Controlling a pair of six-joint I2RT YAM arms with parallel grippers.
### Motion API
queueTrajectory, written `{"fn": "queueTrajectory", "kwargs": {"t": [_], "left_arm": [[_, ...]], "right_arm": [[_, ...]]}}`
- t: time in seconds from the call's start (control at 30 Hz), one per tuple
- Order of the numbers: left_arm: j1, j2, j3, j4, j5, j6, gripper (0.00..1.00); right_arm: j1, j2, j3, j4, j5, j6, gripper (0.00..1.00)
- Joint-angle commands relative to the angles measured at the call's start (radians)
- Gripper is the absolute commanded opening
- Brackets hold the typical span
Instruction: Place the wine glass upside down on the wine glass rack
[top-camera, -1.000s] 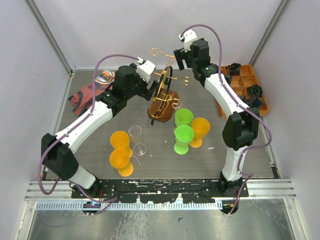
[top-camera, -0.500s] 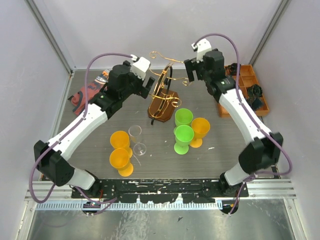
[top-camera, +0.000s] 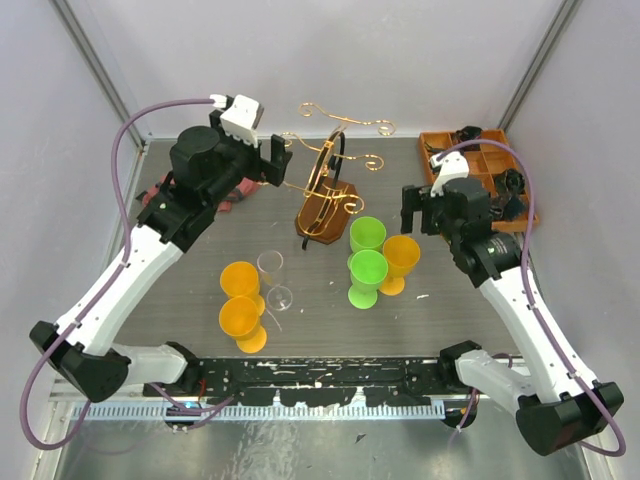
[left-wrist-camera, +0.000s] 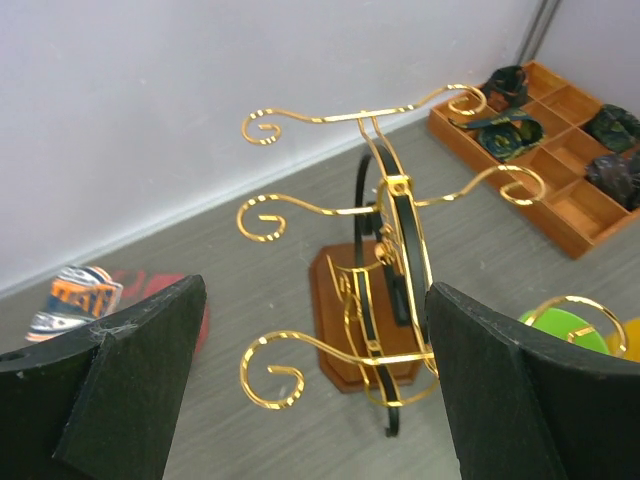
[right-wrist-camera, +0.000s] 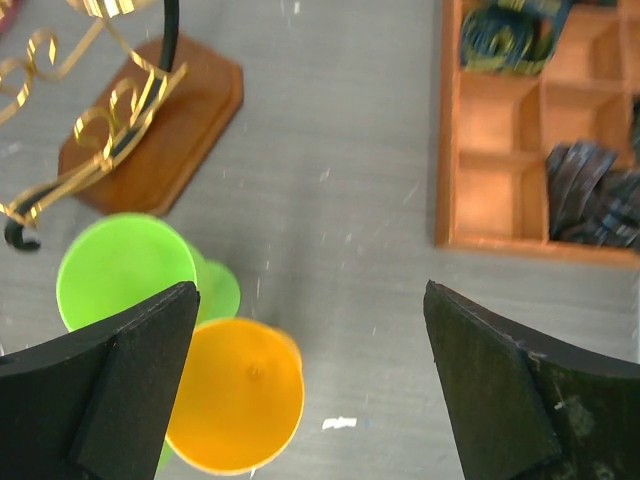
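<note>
Left jaws and right jaws both gape, empty. The rack (top-camera: 325, 215) stands upper centre of the bench (top-camera: 430, 320); the clear wine glass (top-camera: 271, 270) sits lower centre, crowded by orange cups (top-camera: 240, 280), which a careless reach could topple.

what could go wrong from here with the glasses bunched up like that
1. The right gripper hangs open over the orange glass, which stands close beside a green glass. A finger coming down between them may topple one.
2. The left gripper sits open near the wine glass rack, whose thin scroll arms stick out wide. A careless swing might snag a curl and tip the stand.
</note>
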Motion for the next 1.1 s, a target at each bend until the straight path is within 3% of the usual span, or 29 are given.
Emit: {"fn": "queueTrajectory", "kwargs": {"t": [0.0, 0.23, 0.5, 0.83, 0.93, 1.07], "left_arm": [[-0.003, -0.066, -0.056, -0.052, 0.053, -0.145, 0.98], [-0.004, -0.1, -0.102, -0.083, 0.04, -0.161, 0.98], [-0.004, -0.092, -0.092, -0.116, 0.022, -0.163, 0.98], [-0.003, -0.072, -0.067, -0.132, 0.007, -0.173, 0.98], [-0.003, -0.067, -0.06, -0.133, 0.001, -0.172, 0.98], [-0.003, -0.064, -0.048, -0.134, -0.005, -0.172, 0.98]], "right_arm": [[-0.003, -0.044, -0.031, -0.102, -0.039, 0.09, 1.0], [-0.003, -0.068, -0.059, -0.188, -0.01, 0.111, 0.99], [-0.003, -0.013, -0.103, -0.197, -0.074, 0.112, 0.86], [-0.003, 0.056, -0.108, -0.191, -0.07, 0.111, 0.81], [-0.003, 0.086, -0.113, -0.183, -0.076, 0.106, 0.67], [-0.002, 0.103, -0.116, -0.172, -0.074, 0.101, 0.26]]}}
